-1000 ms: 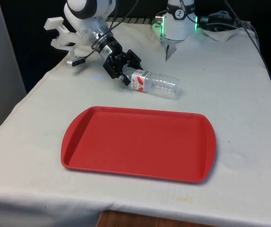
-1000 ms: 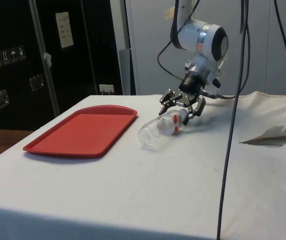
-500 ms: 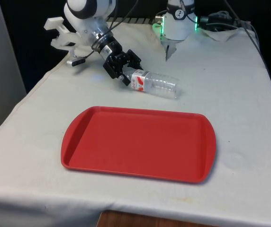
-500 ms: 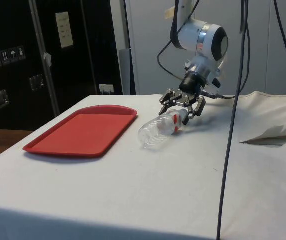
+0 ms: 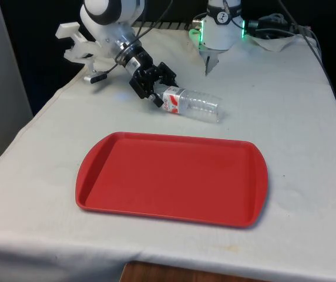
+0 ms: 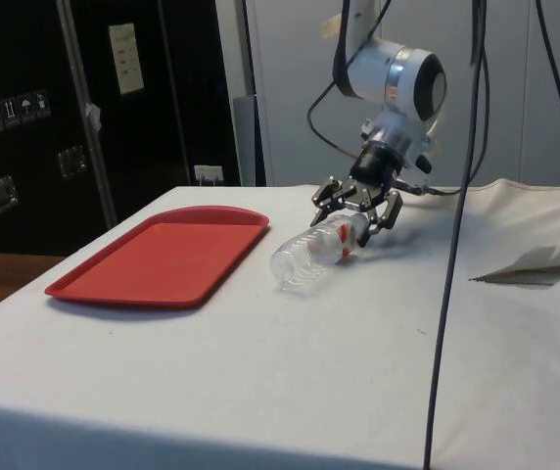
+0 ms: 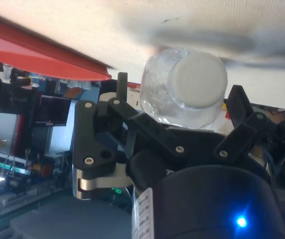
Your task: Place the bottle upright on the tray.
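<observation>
On the white-clothed tabletop (image 5: 309, 176), beyond the far rim of the red tray (image 5: 171, 178), a clear plastic bottle (image 5: 194, 106) lies on its side, its base pointing toward the front view's right and its capped end toward the robot. It rests apart from the tray, on the cloth, with a red-and-white label near its neck. The pincer (image 5: 156, 89) reaches down at a slant to the bottle's neck end, its black fingers spread on either side of the cap; from the front and side views it is hard to tell whether they touch the plastic. In the wrist view the white cap (image 7: 197, 78) sits between the two fingers (image 7: 121, 84), with visible gaps on both sides, so the pincer (image 7: 177, 94) reads as open around the neck rather than pinching it. The bottle's body (image 7: 160, 92) behind the cap is blurred, and the label cannot be read. In the side view the bottle (image 6: 309, 257) lies just beside the tray's (image 6: 153, 259) far right corner, the pincer (image 6: 356, 217) over its neck. The tray's surface is bare
</observation>
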